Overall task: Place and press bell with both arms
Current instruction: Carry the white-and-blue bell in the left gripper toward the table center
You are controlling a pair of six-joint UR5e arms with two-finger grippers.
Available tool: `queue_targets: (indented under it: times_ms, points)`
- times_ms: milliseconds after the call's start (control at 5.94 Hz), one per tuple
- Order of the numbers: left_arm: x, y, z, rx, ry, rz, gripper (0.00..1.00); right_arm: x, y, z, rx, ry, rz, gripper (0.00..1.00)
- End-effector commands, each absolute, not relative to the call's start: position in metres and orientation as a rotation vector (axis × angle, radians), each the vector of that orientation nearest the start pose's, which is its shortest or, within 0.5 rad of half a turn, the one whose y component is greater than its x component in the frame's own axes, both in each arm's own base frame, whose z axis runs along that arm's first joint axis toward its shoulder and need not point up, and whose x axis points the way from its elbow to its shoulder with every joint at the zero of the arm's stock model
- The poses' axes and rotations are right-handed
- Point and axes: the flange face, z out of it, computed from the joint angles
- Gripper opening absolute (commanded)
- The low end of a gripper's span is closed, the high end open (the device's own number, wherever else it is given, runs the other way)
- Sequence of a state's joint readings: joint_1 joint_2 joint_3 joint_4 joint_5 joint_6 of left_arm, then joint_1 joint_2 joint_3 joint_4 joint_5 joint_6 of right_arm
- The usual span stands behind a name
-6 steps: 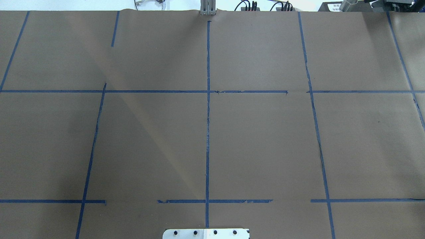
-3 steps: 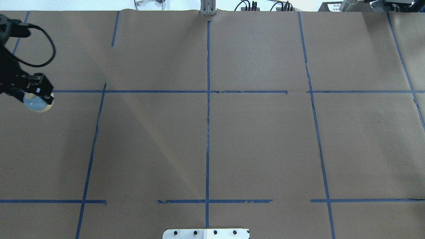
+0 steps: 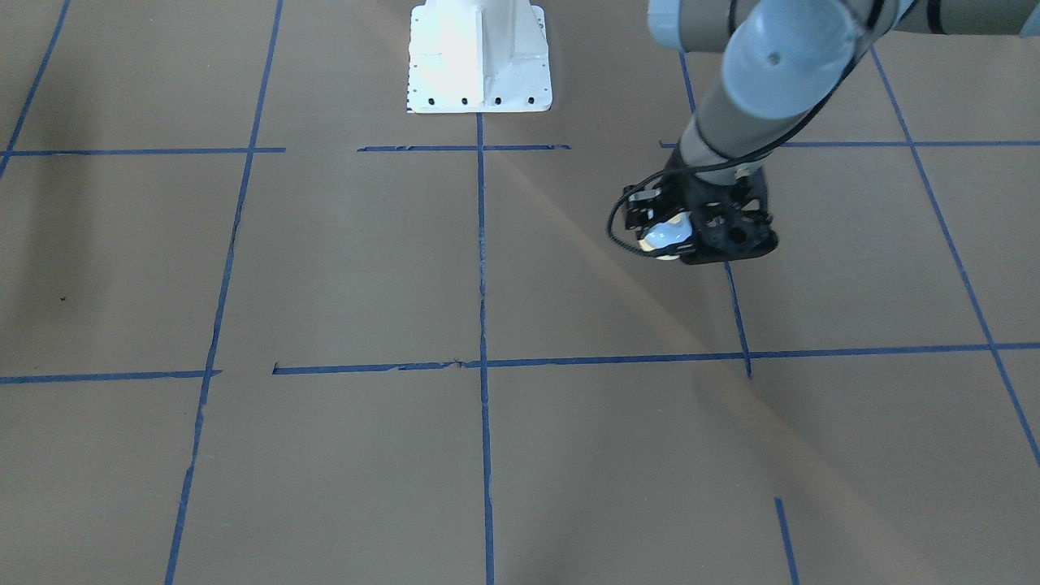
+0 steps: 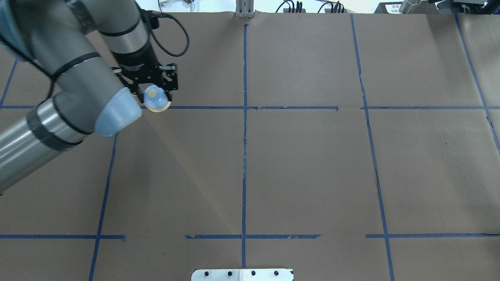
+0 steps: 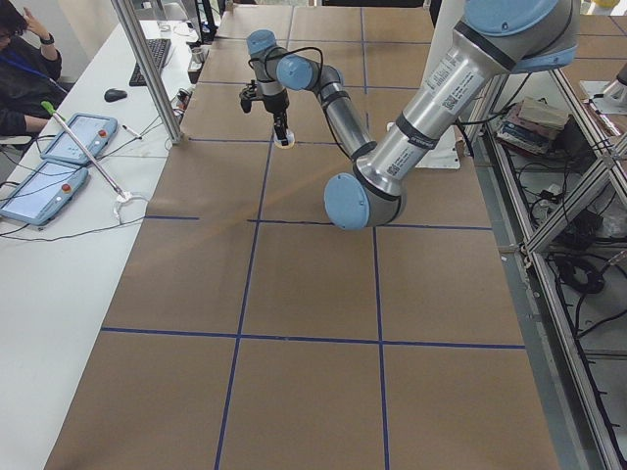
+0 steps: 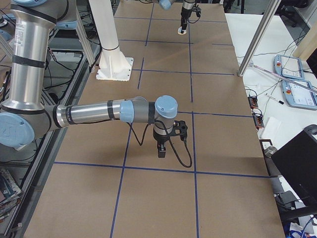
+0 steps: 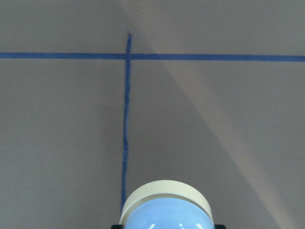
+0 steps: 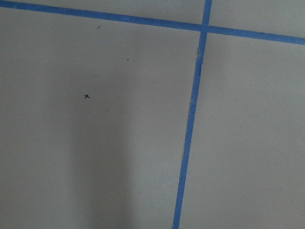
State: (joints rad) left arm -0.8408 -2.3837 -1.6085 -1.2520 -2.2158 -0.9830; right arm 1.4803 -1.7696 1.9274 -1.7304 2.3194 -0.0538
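My left arm [image 4: 70, 93] reaches in from the left in the overhead view. Its gripper [image 4: 157, 90] is shut on the bell [image 4: 156, 99], a light-blue dome with a cream rim and a cream button on top. It holds the bell well above the paper, near a blue tape crossing. The bell also shows in the front view [image 3: 666, 235] and at the bottom of the left wrist view [image 7: 167, 210]. My right gripper [image 6: 161, 151] shows only in the exterior right view, well above the paper. I cannot tell if it is open or shut.
Brown paper with a blue tape grid [image 4: 244, 156] covers the table. The white bolted pedestal [image 3: 479, 57] stands at the robot's edge. A metal post [image 5: 147, 69] and a side desk with tablets [image 5: 69, 147] and a seated person [image 5: 20, 49] lie beyond the table's far side.
One second ago no arm showed in the overhead view. Half a second ago my left gripper held the bell at the far left edge. It has since moved right with the bell.
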Motion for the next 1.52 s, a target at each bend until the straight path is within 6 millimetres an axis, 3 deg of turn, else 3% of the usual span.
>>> queue_targets:
  times_ms: [0,168,337,674,842,1011,1179,1347]
  points:
    - [0.535,-0.607,0.155,-0.112,0.789,-0.136,0.0,0.028,-0.408,0.591,-0.016,-0.749,-0.138,1.0]
    - [0.574,-0.607,0.166,-0.101,0.801,-0.14,0.0,0.029,-0.408,0.592,-0.018,-0.749,-0.136,1.0]
    - [0.614,-0.603,0.162,-0.072,0.768,-0.153,0.0,0.028,-0.408,0.594,-0.023,-0.749,-0.135,1.0]
    - [0.639,-0.587,0.165,-0.066,0.768,-0.126,0.0,0.028,-0.408,0.596,-0.026,-0.747,-0.134,1.0]
    - [0.645,-0.588,0.172,-0.064,0.773,-0.121,0.07,0.028,-0.409,0.599,-0.032,-0.749,-0.132,1.0]
    - [0.646,-0.587,0.172,-0.065,0.776,-0.123,0.59,0.028,-0.409,0.599,-0.032,-0.749,-0.132,1.0]
    - [0.646,-0.587,0.17,-0.061,0.778,-0.117,1.0,0.028,-0.409,0.599,-0.032,-0.749,-0.132,1.0]
    - [0.639,-0.588,0.162,-0.056,0.788,-0.114,1.0,0.028,-0.409,0.599,-0.03,-0.749,-0.133,1.0]
